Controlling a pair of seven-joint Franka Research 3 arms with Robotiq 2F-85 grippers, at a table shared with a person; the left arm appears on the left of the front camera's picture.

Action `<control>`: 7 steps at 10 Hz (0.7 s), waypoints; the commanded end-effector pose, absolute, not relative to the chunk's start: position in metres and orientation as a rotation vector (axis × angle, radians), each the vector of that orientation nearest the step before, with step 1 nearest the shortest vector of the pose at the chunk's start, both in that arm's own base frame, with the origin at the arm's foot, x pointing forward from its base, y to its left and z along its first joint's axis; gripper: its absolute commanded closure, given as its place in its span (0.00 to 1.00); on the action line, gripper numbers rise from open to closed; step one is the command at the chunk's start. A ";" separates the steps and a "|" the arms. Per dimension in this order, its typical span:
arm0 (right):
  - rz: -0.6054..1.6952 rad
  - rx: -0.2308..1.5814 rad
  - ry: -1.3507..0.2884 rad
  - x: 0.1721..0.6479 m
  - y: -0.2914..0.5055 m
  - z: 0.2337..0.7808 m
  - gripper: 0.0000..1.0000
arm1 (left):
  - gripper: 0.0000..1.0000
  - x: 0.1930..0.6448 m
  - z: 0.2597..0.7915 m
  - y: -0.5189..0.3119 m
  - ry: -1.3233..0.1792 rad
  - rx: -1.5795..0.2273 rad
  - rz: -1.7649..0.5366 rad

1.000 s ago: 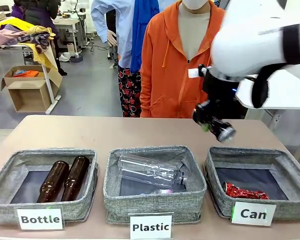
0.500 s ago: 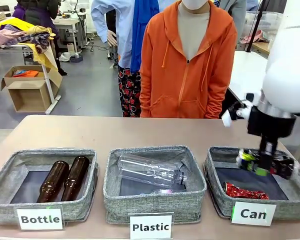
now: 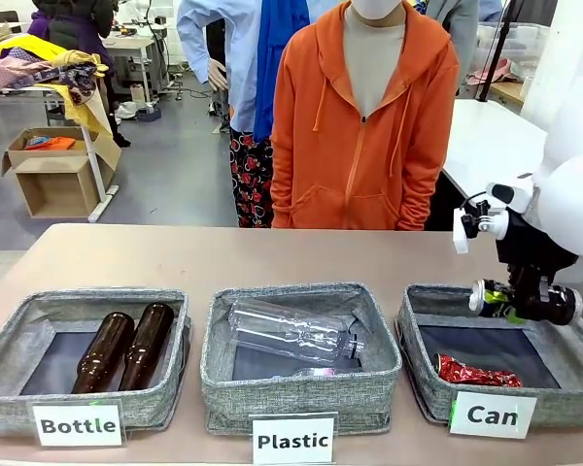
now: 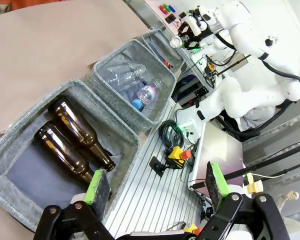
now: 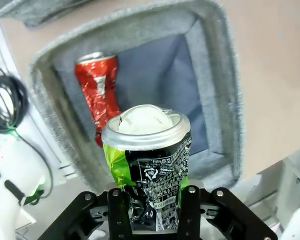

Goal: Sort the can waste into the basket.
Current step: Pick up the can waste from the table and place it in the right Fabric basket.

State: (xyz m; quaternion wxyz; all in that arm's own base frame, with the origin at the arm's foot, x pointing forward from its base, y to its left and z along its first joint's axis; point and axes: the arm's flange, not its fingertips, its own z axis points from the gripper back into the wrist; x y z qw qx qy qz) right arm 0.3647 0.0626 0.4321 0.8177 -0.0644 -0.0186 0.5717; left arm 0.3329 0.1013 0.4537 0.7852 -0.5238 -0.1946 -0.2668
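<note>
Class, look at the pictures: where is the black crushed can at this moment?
In the front view, the black can is at the far right, held in the right tool above the "Can" basket, with the red can lying inside below it.

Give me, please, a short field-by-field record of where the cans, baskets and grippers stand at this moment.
right gripper: shut on the black can, held above the Can basket
red can: lying inside the Can basket, near its front wall
left gripper: open, holding nothing, near the Bottle basket
Bottle basket: two brown bottles lying side by side
Plastic basket: clear plastic bottles lying inside
person: standing at the far side of the table
</note>
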 end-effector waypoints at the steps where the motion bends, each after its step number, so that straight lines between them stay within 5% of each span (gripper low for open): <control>1: 1.220 -0.137 -0.047 0.364 0.053 0.418 1.00 | 0.00 0.331 0.457 0.101 -0.409 -1.132 -0.570; 2: 1.229 -0.144 -0.029 0.367 0.054 0.417 1.00 | 0.00 0.331 0.457 0.101 -0.409 -1.132 -0.570; 3: 1.206 -0.176 -0.013 0.367 0.056 0.413 0.12 | 0.00 0.331 0.457 0.101 -0.409 -1.132 -0.570; 5: 1.205 -0.218 0.005 0.365 0.058 0.410 0.00 | 0.00 0.331 0.457 0.101 -0.409 -1.132 -0.570; 7: 1.215 -0.203 0.008 0.368 0.059 0.408 0.00 | 0.00 0.331 0.457 0.101 -0.409 -1.132 -0.570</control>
